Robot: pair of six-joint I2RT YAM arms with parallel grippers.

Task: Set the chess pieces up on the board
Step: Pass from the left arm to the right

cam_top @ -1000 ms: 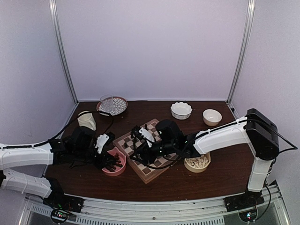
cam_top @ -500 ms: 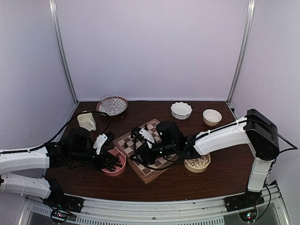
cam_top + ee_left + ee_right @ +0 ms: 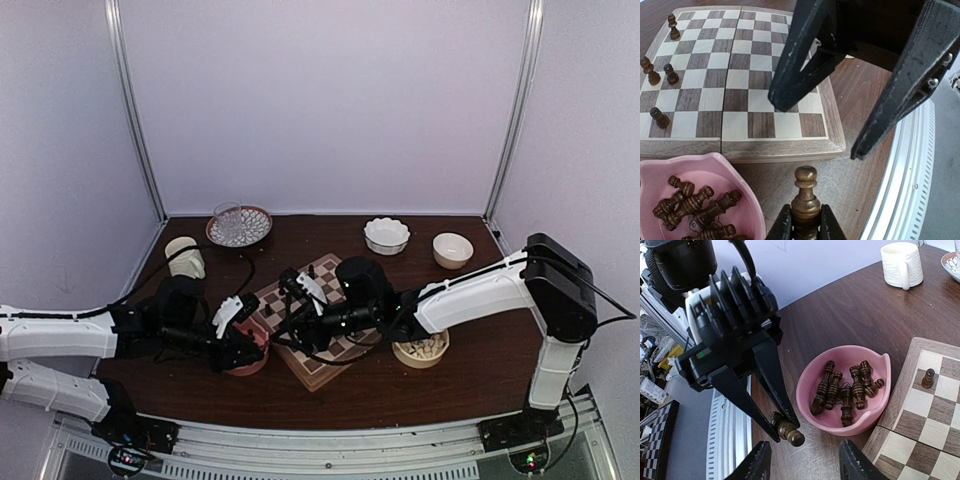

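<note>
Dark pieces (image 3: 671,75) on the board (image 3: 750,107) ahead of the left claw (image 3: 805,227): four. Dark piece (image 3: 806,192) in its grip: one. In the pink bowl (image 3: 747,197) alongside: roughly seven.

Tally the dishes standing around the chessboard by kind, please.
Bowls: 4 - pink bowl, tan bowl, white scalloped bowl, cream bowl
Mug: 1
Plate: 1
Glass: 1
Total: 7
</note>
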